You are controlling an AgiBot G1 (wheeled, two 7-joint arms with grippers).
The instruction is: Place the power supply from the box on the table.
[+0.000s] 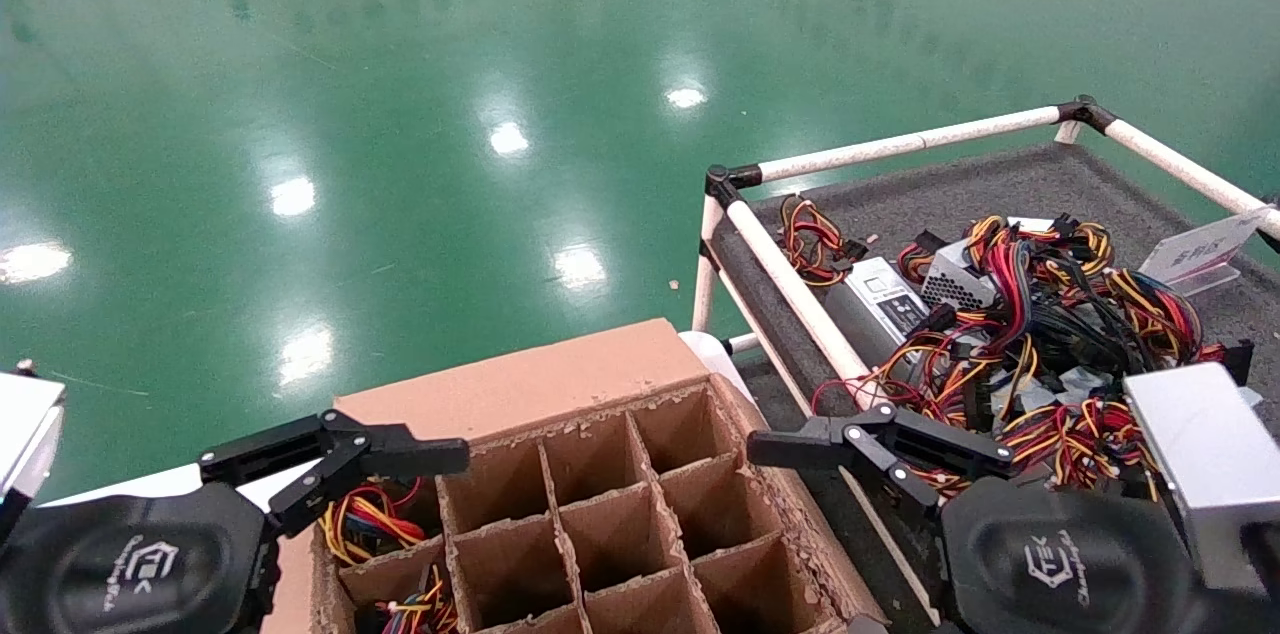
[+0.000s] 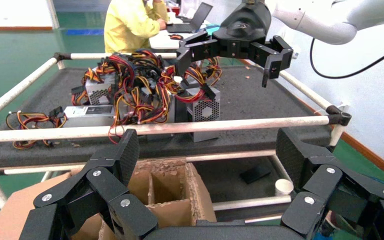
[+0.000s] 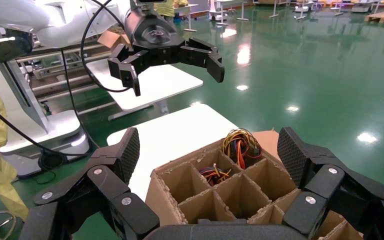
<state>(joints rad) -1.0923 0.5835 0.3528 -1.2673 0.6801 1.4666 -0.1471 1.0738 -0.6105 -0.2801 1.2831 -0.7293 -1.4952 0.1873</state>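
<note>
Cardboard fills the lower middle of the head view: the brown carton (image 1: 590, 504) with its frayed grid of square cells. At lower left the left gripper (image 1: 335, 464) hangs over the carton's left cells, black fingers (image 1: 400, 457) spread apart and holding nothing. Below it, the leftmost cells hold coils of red, yellow and orange wires (image 1: 365, 519) (the metal bodies beneath them cannot be made out); the other cells in sight show only bare cardboard. Right of the carton, the right gripper (image 1: 850, 454) sits at the near white pipe rail (image 1: 790, 289), its fingers (image 1: 800, 447) likewise apart and empty. Farther right, on the dark grey felt-like surface (image 1: 1000, 189), lies a heap of silver-grey power supplies (image 1: 955, 286) tangled in their wire bundles. In the left wrist view a person in yellow (image 2: 130, 22) sits at upper left beyond the heap.
</note>
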